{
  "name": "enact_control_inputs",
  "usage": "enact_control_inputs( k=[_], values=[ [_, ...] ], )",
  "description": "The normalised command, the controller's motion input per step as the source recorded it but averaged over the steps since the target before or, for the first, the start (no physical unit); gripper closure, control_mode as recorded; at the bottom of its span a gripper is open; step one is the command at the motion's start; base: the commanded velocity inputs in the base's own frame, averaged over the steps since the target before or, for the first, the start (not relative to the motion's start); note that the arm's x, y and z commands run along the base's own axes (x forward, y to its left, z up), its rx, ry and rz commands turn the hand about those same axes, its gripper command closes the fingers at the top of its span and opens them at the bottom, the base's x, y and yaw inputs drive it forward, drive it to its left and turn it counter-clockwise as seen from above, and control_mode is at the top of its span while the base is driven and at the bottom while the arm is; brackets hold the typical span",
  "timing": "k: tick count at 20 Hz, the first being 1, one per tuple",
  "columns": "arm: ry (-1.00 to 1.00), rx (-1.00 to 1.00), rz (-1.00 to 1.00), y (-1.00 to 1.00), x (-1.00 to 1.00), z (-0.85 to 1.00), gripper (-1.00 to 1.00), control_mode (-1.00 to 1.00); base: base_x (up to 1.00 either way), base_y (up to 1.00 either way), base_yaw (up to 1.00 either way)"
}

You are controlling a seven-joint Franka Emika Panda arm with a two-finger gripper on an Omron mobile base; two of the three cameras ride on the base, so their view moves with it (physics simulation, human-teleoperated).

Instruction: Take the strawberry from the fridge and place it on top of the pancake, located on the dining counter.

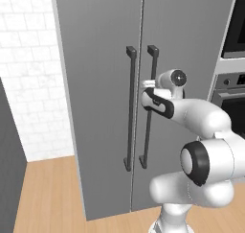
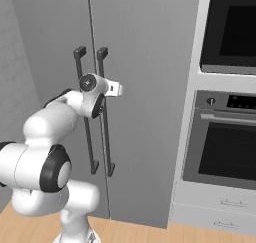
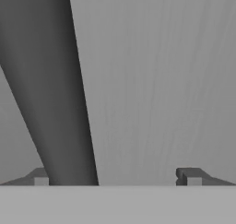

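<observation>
The fridge [image 1: 95,83] [image 2: 150,62] is a tall grey cabinet, both doors shut, with two dark vertical bar handles. My gripper [image 1: 146,86] [image 2: 118,89] is up against the right-hand handle [image 1: 148,131] [image 2: 106,137], at its upper part. In the hand view the jaws of the gripper [image 3: 115,177] stand open, and the dark handle bar [image 3: 55,103] runs between them, close to the left fingertip [image 3: 40,178]. Nothing is gripped. The strawberry is hidden behind the shut doors. The pancake and the dining counter are out of view.
A built-in wall oven [image 2: 227,137] [image 1: 233,88] with a drawer [image 2: 220,204] under it stands right of the fridge. A white brick wall [image 1: 28,83] and a dark panel [image 1: 9,155] are on the left. Wood floor [image 1: 48,193] lies below.
</observation>
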Motion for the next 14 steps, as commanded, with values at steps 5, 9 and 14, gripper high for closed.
enact_control_inputs(
  k=[5,9,14],
  values=[
    [0.00,0.00,0.00,0.01,0.21,0.00,1.00,-1.00,0.00,0.00,0.00],
    [0.03,0.00,0.00,-0.03,-0.22,0.00,1.00,-1.00,0.00,0.00,0.00],
    [0.00,0.00,0.00,-0.10,-0.78,0.00,1.00,-1.00,0.00,0.00,0.00]
  ],
)
